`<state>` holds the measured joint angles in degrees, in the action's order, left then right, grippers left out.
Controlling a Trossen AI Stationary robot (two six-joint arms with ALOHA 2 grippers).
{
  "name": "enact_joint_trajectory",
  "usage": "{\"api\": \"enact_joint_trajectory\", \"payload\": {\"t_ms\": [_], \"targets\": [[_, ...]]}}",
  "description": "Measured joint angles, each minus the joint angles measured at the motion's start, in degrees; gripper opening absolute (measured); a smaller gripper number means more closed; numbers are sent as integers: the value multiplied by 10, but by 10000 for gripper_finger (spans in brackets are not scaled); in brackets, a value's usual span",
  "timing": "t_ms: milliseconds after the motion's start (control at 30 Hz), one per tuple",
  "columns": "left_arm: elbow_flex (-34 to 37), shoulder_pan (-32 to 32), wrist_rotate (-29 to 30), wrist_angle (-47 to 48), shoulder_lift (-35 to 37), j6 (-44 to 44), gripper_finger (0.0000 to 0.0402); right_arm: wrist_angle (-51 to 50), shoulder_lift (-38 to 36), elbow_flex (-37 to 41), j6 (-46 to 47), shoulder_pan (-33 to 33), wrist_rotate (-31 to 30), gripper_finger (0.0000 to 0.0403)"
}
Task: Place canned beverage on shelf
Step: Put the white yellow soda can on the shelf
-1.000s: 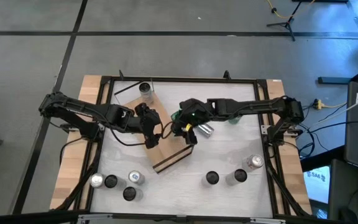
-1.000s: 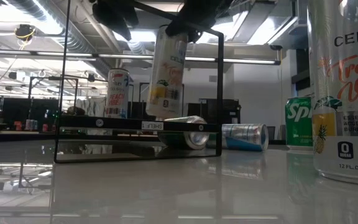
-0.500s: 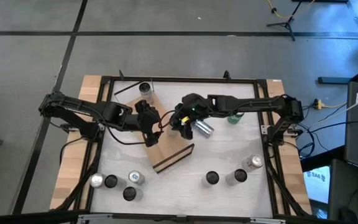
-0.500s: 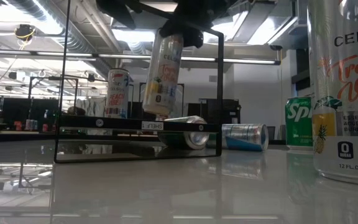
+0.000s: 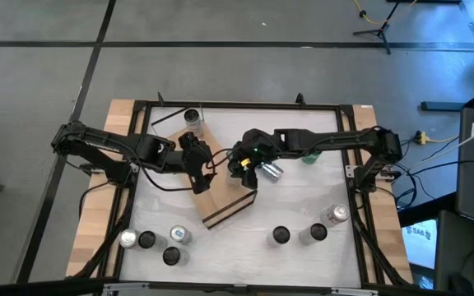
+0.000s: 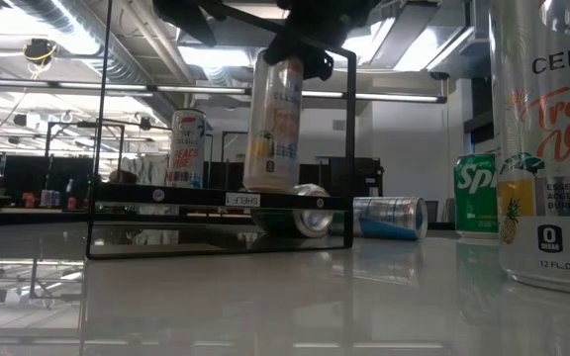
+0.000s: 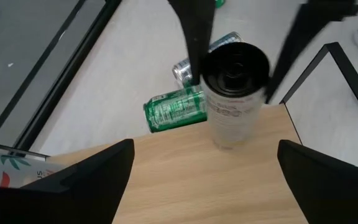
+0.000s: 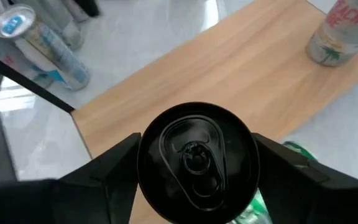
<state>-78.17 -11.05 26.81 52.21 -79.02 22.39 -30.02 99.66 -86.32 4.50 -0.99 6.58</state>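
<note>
Right gripper [image 5: 241,161] clamped on a tall white can [image 6: 274,124] with a black lid, fingers [image 8: 107,177] pressing both sides just below the rim. Can upright, base on or just above the shelf [image 5: 220,191], a flat light-wood board with dark edges and a thin black wire frame. Left gripper [image 5: 197,164] spread wide over the board, holding nothing. Dented green can [image 7: 173,109] lying on its side just beside the shelf; 1 more can [image 5: 192,120] upright at the board's far end.
</note>
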Motion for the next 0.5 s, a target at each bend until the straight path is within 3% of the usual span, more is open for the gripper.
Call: {"api": "enact_joint_trajectory", "payload": {"t_ms": [500], "targets": [[0, 0, 0, 0, 0, 1, 386, -1, 0, 0, 83, 30, -45, 264]]}}
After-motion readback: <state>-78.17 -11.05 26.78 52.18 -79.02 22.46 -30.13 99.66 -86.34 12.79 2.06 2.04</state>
